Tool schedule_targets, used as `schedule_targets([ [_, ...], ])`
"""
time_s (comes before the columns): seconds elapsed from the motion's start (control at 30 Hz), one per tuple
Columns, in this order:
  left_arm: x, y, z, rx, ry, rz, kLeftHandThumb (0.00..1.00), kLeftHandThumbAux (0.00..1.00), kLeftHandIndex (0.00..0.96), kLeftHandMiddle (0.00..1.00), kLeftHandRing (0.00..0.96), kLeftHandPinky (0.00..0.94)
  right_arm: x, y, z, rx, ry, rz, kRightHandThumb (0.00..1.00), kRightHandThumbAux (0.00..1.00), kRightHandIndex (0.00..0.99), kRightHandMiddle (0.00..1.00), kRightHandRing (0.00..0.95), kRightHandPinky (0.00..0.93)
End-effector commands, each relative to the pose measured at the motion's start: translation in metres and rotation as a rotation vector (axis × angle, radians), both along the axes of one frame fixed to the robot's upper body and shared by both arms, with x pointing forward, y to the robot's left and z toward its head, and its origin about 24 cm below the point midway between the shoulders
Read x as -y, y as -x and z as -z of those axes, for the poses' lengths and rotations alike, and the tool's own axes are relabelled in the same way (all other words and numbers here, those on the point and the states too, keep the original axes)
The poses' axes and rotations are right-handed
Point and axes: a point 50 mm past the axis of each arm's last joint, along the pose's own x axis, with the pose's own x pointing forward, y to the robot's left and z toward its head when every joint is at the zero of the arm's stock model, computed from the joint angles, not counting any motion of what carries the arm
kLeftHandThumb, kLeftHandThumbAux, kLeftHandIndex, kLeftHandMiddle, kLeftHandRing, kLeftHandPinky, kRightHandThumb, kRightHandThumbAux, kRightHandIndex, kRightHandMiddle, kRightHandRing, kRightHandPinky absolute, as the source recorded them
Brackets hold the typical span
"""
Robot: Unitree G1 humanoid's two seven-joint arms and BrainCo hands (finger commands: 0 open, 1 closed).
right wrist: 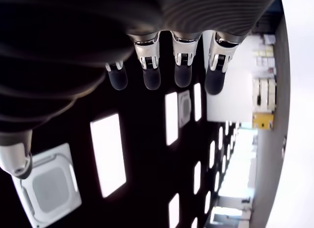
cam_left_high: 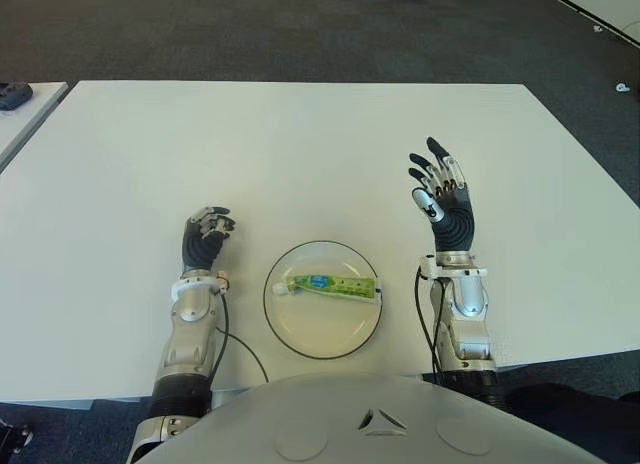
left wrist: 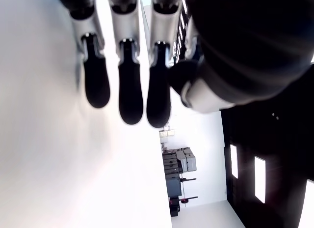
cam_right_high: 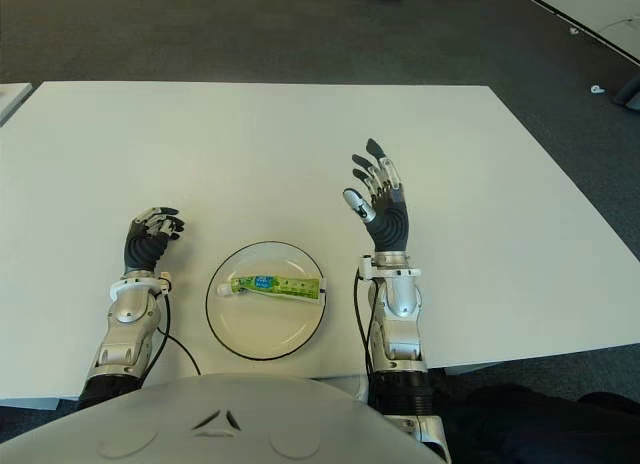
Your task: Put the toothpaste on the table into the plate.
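Toothpaste (cam_left_high: 330,286) flat in plate (cam_left_high: 300,339), between both hands, untouched

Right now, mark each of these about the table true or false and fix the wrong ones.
1. The toothpaste lies in the plate. True.
2. The right hand grips the toothpaste. False: it is raised beside the plate, fingers spread, holding nothing.
3. The left hand shows left of the plate with curled fingers. True.
4. The plate sits at the far edge of the table. False: it sits near the robot, between the two hands.
5. The toothpaste stands upright. False: it lies flat.
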Motion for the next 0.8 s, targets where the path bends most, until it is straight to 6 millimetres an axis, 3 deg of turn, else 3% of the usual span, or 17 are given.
schedule_targets([
  [0.03,0.001,-0.002,0.002,-0.01,0.009,0.022,0.703,0.719,0.428,0.531,0.524,0.502,0.01,-0.006,0.021,-0.067,-0.024,0.091,0.071,0.614,0.234,0.223,0.208,0.274],
  [0.47,0.0,-0.003,0.002,0.003,0.016,0.021,0.702,0.719,0.428,0.536,0.528,0.507,0.018,-0.008,0.031,-0.1,0.003,0.179,0.078,0.695,0.342,0.351,0.352,0.411],
  [0.8,0.001,-0.004,0.002,0.008,0.019,0.02,0.704,0.718,0.429,0.543,0.535,0.513,0.017,-0.009,0.042,-0.154,0.016,0.136,0.081,0.752,0.361,0.38,0.377,0.404],
])
